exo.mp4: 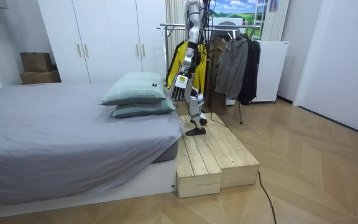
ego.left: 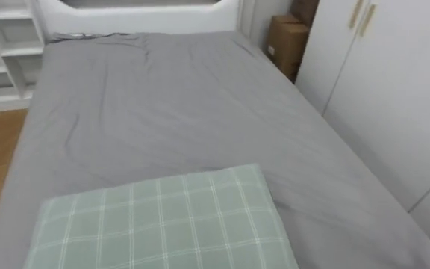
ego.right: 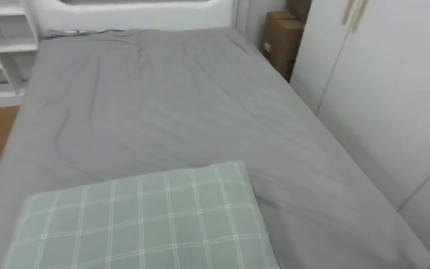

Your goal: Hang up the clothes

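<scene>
Grey-sheeted bed beside white wardrobe, apparently cardboard boxes beyond.

1 bed, 2 pillows, 2 cardbd boxes, 1 clothes rack, 2 wood platforms.

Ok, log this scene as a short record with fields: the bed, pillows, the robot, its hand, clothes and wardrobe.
bed: grey sheet, lightly creased
pillows: two, stacked, top one green checked
robot: stands on wooden platform at the bed's pillow end
left hand: hangs by its side
clothes: jackets hanging on the rack behind the robot
wardrobe: white, doors shut, right of the bed
</scene>
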Motion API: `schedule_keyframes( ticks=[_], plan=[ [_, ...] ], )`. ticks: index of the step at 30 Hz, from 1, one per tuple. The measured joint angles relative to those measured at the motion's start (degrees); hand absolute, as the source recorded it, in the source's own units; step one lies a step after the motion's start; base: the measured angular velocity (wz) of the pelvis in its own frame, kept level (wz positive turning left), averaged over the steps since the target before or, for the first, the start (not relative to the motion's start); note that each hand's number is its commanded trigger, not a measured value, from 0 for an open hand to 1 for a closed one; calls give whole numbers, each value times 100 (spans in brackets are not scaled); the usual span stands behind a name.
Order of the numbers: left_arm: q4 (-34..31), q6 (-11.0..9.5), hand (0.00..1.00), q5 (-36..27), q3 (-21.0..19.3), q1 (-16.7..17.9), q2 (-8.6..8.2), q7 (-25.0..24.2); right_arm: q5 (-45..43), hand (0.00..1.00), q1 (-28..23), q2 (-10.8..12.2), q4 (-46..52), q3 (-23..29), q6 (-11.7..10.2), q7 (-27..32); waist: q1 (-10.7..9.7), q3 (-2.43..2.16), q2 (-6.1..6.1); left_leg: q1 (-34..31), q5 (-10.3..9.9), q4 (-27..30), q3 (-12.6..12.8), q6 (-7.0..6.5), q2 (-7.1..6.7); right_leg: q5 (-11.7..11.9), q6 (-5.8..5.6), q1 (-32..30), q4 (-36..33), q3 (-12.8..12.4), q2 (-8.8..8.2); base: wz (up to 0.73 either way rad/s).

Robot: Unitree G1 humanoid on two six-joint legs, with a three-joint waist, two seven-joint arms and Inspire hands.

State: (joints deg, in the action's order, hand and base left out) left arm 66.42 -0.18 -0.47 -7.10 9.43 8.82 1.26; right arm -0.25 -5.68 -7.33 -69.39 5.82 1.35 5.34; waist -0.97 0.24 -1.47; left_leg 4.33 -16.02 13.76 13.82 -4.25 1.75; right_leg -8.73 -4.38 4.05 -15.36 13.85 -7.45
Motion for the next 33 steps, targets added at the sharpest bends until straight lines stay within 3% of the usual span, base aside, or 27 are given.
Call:
schedule_keyframes(
  ticks=[1,2,3,5,11,17,33],
  plan=[
    [-6,-1,0,0,19,-11,21,47,12,0,0,25,0,-1,0,-3,-6,22,-30,-10,11,19,-42,7,-11,-21,8,-23,203,-160,76,55],
    [-4,-4,0,-1,27,-32,65,101,39,0,-7,64,-1,-2,-1,-9,-12,55,-101,-31,14,84,-122,12,-74,111,24,-104,577,-424,195,55],
    [0,13,0,1,63,-29,58,130,52,0,-50,42,-22,0,-1,-3,-41,24,-92,-57,12,91,-245,26,-100,129,-27,-92,540,-450,200,48],
    [-2,26,0,4,105,-47,39,137,97,0,-20,32,-27,10,-5,13,-19,-12,-18,-72,36,37,-294,65,-110,156,-13,-82,562,-433,243,18],
    [-4,145,0,4,92,61,-22,215,99,0,45,24,-61,7,-3,7,-4,17,12,47,106,-164,-369,133,-112,124,12,24,587,-430,274,5],
    [8,135,0,65,55,147,-40,388,-48,0,67,67,-126,-5,-10,12,8,43,-41,105,105,-229,-384,132,-121,115,8,104,672,-414,257,1],
    [2,130,0,259,57,133,-120,588,533,0,66,60,-416,-65,-130,-390,-6,21,-69,96,107,-203,-777,133,-165,71,-4,314,760,-401,279,12]
  ],
)
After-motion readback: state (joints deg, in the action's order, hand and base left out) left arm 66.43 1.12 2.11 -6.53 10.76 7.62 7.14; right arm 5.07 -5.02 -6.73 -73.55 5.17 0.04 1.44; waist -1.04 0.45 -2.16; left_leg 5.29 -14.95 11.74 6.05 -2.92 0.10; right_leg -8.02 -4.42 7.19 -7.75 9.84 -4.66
